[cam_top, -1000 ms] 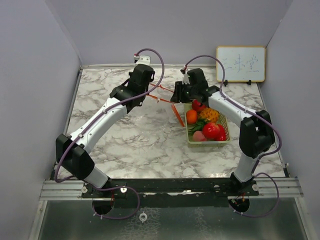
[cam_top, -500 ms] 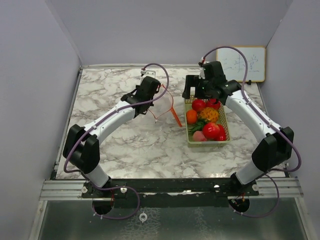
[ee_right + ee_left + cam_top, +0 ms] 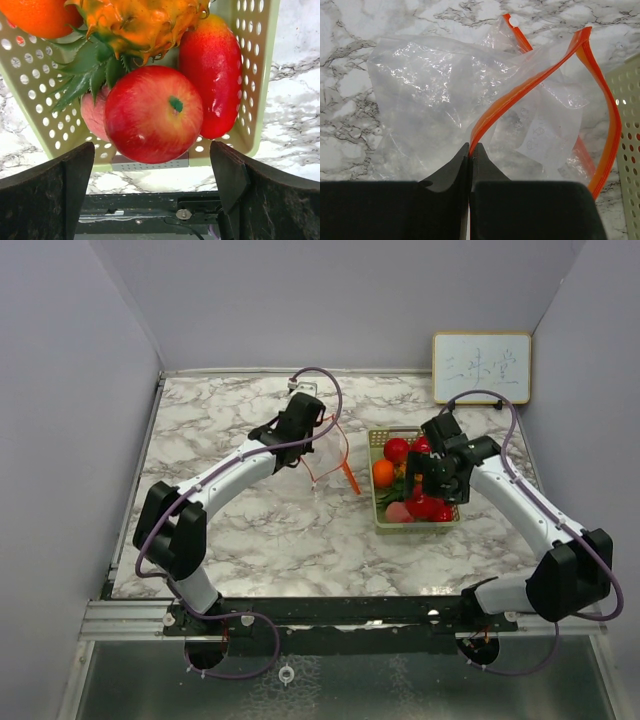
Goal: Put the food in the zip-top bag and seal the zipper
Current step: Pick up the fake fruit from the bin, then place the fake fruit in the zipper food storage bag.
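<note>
My left gripper [image 3: 470, 147] is shut on the orange zipper strip [image 3: 530, 82] of the clear zip-top bag [image 3: 440, 100], whose mouth gapes open above the marble. In the top view the bag [image 3: 325, 475] hangs from the left gripper [image 3: 318, 448] just left of the basket. My right gripper [image 3: 152, 155] stands wide open right above the food, with the red apple [image 3: 152, 115] between its fingers but untouched. Around the apple lie a pineapple [image 3: 140, 22], an orange [image 3: 42, 15], a red pepper [image 3: 212, 75] and a pink peach [image 3: 92, 115].
The food sits in a pale yellow-green mesh basket [image 3: 378, 523] on the right half of the marble table [image 3: 220, 490]. A small whiteboard [image 3: 481, 368] leans on the back wall at the right. Purple-grey walls close in three sides.
My right gripper has let go of the bag's zipper, opened wide and swung from the back down over the basket. The left arm shifted right, still holding the bag.
</note>
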Action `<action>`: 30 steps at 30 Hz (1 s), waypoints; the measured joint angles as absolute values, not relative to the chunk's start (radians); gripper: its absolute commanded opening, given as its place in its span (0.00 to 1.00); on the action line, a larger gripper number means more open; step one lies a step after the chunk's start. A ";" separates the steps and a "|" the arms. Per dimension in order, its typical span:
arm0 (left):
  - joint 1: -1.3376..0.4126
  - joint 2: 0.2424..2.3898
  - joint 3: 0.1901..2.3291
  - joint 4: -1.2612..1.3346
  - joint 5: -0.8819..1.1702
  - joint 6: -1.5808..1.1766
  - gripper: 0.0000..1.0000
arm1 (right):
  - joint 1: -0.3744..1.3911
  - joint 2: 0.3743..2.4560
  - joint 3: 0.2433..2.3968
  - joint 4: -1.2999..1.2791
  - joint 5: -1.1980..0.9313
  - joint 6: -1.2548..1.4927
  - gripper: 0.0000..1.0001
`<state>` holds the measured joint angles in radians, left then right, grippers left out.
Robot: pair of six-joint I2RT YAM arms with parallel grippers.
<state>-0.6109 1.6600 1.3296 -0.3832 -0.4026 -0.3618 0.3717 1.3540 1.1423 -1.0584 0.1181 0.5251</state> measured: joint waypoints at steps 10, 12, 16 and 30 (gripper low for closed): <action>-0.617 1.670 1.350 -0.382 -0.384 -0.370 0.00 | 0.372 1.449 1.062 -0.958 0.117 0.519 0.75; -0.617 1.670 1.350 -0.382 -0.382 -0.372 0.00 | 0.372 1.463 1.075 -0.934 0.115 0.511 0.59; -0.617 1.670 1.350 -0.382 -0.382 -0.373 0.00 | 0.373 1.477 1.106 -0.931 0.115 0.492 0.46; -0.618 1.670 1.401 -0.397 -0.363 -0.400 0.00 | 0.373 1.473 1.475 -0.712 -0.271 0.444 0.48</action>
